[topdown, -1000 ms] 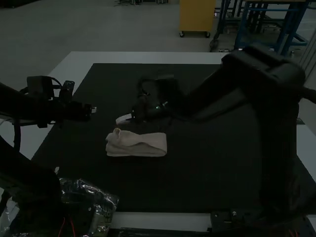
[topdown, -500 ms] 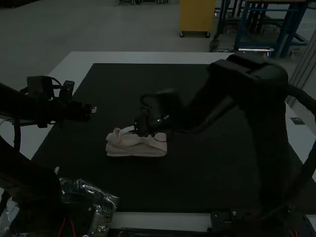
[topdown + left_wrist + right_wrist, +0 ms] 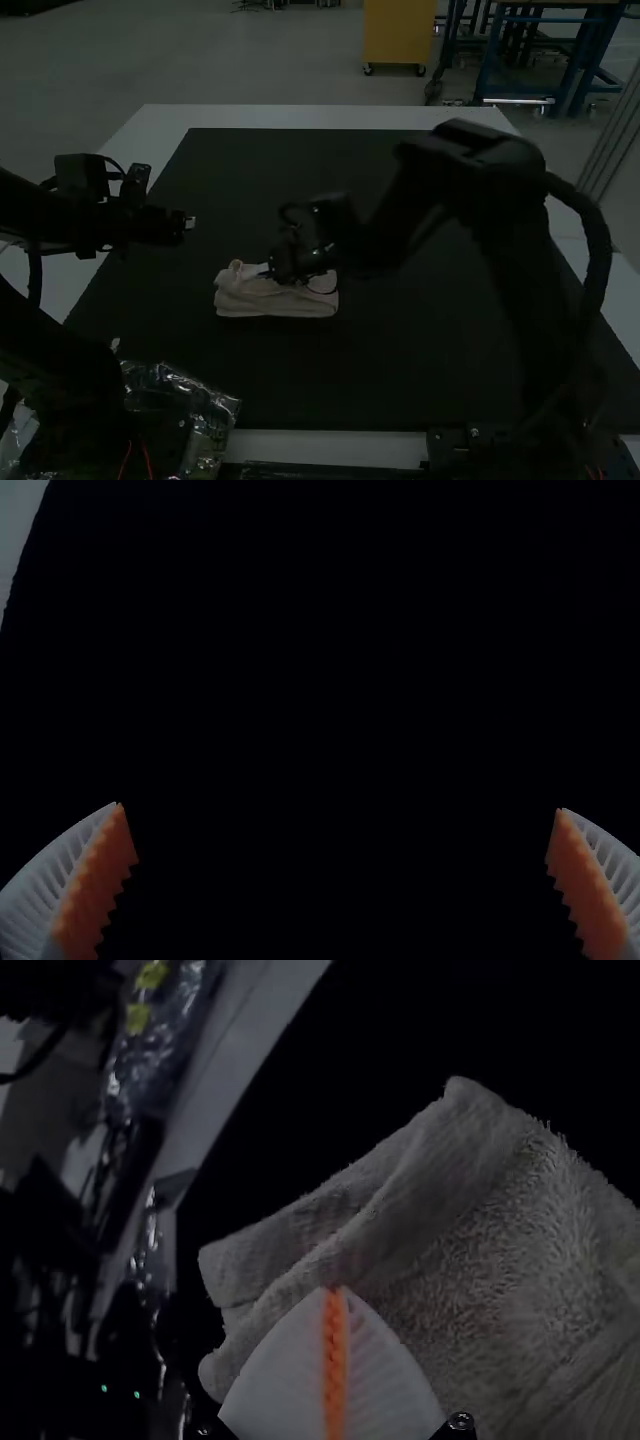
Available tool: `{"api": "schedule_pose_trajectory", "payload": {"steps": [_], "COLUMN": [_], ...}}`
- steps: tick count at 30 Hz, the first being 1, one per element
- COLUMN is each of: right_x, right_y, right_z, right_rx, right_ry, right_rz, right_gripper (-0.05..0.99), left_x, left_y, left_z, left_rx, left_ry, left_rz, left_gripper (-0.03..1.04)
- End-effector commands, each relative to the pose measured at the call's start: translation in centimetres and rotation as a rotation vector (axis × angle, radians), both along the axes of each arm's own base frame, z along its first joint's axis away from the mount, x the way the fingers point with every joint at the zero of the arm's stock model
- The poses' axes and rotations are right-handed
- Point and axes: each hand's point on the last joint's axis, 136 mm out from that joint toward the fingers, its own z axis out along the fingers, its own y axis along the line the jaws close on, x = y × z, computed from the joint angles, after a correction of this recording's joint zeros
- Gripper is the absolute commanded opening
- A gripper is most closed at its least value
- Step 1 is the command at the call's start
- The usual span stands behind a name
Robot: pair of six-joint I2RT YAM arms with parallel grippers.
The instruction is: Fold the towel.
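The left gripper (image 3: 188, 222) is over the mat, to the left of and farther back than the towel. Its ribbed fingers stand wide apart in the left wrist view, so the left gripper (image 3: 340, 810) is open. The pale towel (image 3: 265, 303) lies folded into a narrow bundle, with a small raised tip at its left end. At the towel's back edge is the right gripper (image 3: 259, 270). In the right wrist view the right gripper (image 3: 335, 1292) is shut, its pads together over the layered towel (image 3: 500, 1250); no cloth can be made out between them.
A dark mat (image 3: 350, 375) covers most of the white table (image 3: 320, 117). Crinkled clear plastic (image 3: 200, 405) lies at the near left, by the left arm's base. The right arm (image 3: 470, 190) reaches across the mat's right half.
The right gripper has come down onto the towel's back edge. The towel looks much the same, and the left arm has kept still.
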Motion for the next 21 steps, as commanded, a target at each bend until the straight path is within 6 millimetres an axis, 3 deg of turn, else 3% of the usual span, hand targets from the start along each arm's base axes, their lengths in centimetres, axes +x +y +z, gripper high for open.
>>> {"api": "schedule_pose_trajectory", "payload": {"steps": [1, 14, 18, 21], "right_x": [0.4, -0.8, -0.8, -0.6], "right_y": [0.9, 3.4, 3.4, 3.2], "right_z": [0.0, -3.1, -4.9, -5.0], "right_rx": [0.016, -0.017, -0.044, -0.047], "right_ry": [-0.029, -0.036, -0.043, -0.040], "right_rz": [0.005, 0.014, 0.010, 0.005], "right_gripper": [-0.02, -0.02, -0.02, -0.02], "left_x": [-0.2, -0.3, -0.4, -0.4], "left_y": [0.0, -0.3, -0.3, -0.3], "left_z": [0.5, 0.8, 0.9, 1.0], "left_rx": [-0.010, -0.017, -0.014, -0.015], "left_ry": [-0.019, -0.027, -0.030, -0.035], "left_rz": [-0.002, -0.015, -0.016, -0.016], "left_gripper": [0.97, 0.97, 0.97, 0.97]}}
